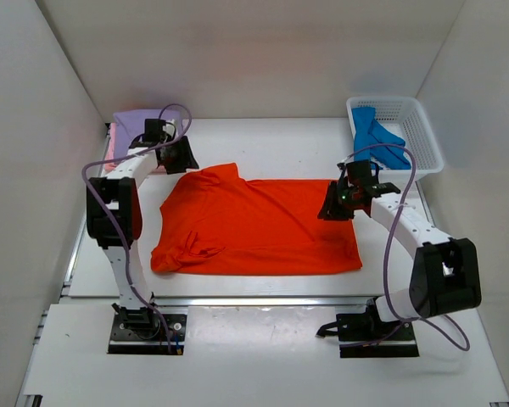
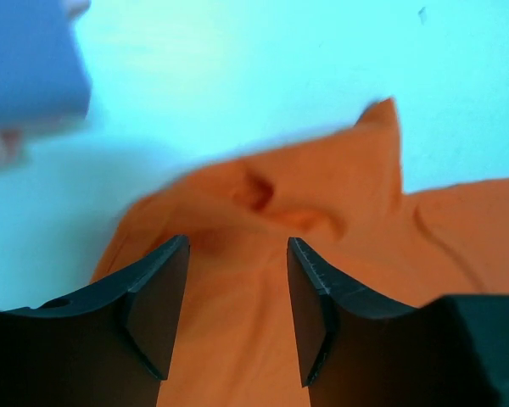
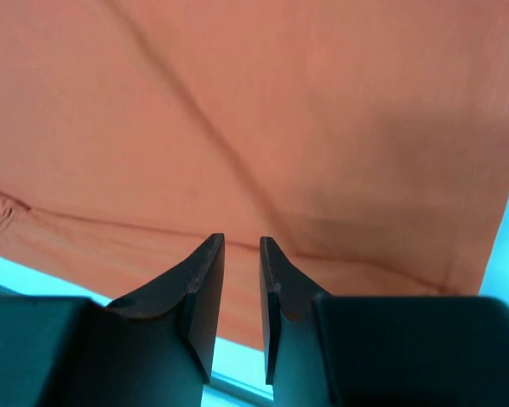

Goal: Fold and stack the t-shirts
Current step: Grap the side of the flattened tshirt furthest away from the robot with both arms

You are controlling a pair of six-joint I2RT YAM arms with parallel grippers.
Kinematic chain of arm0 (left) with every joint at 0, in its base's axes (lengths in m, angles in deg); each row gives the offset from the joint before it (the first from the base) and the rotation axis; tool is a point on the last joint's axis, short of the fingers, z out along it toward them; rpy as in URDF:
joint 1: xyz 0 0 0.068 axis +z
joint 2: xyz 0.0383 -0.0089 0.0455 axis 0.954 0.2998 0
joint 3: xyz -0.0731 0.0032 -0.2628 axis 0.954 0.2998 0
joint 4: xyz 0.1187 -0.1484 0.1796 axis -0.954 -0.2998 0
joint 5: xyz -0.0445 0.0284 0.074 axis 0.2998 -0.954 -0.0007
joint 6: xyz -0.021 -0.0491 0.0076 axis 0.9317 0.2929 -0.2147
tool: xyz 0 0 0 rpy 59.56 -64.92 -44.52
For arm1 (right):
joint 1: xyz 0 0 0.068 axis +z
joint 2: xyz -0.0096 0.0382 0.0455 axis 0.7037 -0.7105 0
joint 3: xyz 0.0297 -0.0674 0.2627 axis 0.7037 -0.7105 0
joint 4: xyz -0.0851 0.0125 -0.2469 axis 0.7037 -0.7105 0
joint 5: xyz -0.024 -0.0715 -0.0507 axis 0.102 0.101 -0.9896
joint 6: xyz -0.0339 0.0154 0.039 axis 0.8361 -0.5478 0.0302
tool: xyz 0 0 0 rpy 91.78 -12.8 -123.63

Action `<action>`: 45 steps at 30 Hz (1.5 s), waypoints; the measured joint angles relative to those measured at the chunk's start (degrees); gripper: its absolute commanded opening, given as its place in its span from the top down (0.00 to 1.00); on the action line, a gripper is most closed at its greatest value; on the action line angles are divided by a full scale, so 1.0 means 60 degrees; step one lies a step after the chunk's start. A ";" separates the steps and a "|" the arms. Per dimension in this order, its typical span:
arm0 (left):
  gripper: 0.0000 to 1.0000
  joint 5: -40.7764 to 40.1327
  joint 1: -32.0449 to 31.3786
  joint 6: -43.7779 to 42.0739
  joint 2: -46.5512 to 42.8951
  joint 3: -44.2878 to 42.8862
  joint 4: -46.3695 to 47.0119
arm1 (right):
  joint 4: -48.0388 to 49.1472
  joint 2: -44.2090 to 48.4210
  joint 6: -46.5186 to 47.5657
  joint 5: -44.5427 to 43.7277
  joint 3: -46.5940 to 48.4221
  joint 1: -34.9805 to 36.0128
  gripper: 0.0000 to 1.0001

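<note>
Seeing a lavender t-shirt (image 1: 136, 125) sitting on a pink t-shirt (image 1: 109, 151) in the far left corner. Hovering the left gripper (image 2: 237, 288) near them, jaws spread wide and gripping nothing, over the orange t-shirt (image 1: 254, 225) lying across the bench's middle. Poising the right gripper (image 3: 242, 271) at its right edge, jaws narrowed to a slit, possibly brushing cloth. Finding a blue t-shirt (image 1: 377, 140) lying in the white basket (image 1: 420, 127) at the far right corner.

Orange-red t-shirt (image 1: 254, 225) in soft matt cloth — basket (image 1: 426, 136) of white plastic mesh
</note>
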 measured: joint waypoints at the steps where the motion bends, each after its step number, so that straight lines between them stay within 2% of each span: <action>1: 0.39 0.0051 -0.0051 0.0015 0.0171 -0.0215 0.0120 | 0.0062 -0.0109 0.0040 0.0004 0.0055 -0.0040 0.79; 13: 0.43 0.0175 -0.0503 0.0291 0.1228 -0.1209 0.0586 | 0.0619 -0.0608 0.0138 0.0036 0.0153 -0.0040 0.79; 17: 0.44 0.0178 -0.0568 0.0437 0.1446 -0.1209 0.0474 | 0.0812 -0.0612 0.0120 -0.0262 0.0157 -0.0058 0.68; 19: 0.44 0.0175 -0.0590 0.0510 0.1512 -0.1209 0.0466 | 0.0998 -0.0656 0.0069 -0.0517 0.0164 -0.0117 0.53; 20: 0.44 0.0175 -0.0590 0.0539 0.1537 -0.1209 0.0455 | 0.1115 -0.0696 0.0011 -0.0685 0.0168 -0.0157 0.50; 22: 0.54 0.0175 -0.0608 0.0612 0.1603 -0.1213 0.0404 | 0.1326 -0.0831 -0.0076 -0.1064 0.0200 -0.0240 0.39; 25: 0.65 0.0200 -0.0608 0.0743 0.1745 -0.1220 0.0404 | 0.1730 -0.1220 -0.0237 -0.1796 0.0313 -0.0288 0.34; 26: 0.77 0.0248 -0.0605 0.0798 0.1810 -0.1242 0.0408 | 0.1887 -0.1381 -0.0339 -0.2087 0.0335 -0.0288 0.33; 27: 0.85 0.0291 -0.0605 0.0882 0.1865 -0.1260 0.0441 | 0.1996 -0.1494 -0.0408 -0.2313 0.0342 -0.0288 0.34; 28: 1.00 0.0335 -0.0608 0.0903 0.1934 -0.1282 0.0459 | 0.2142 -0.1632 -0.0510 -0.2572 0.0357 -0.0288 0.34; 32: 1.00 0.0514 -0.0605 0.0998 0.2091 -0.1450 0.0492 | 0.2390 -0.2324 -0.0856 -0.3446 0.0780 -0.0299 0.39; 45: 1.00 0.1290 -0.0317 0.1140 0.1486 -0.1450 0.0627 | 0.2226 -0.4648 -0.1053 -0.4601 0.3515 -0.0798 0.41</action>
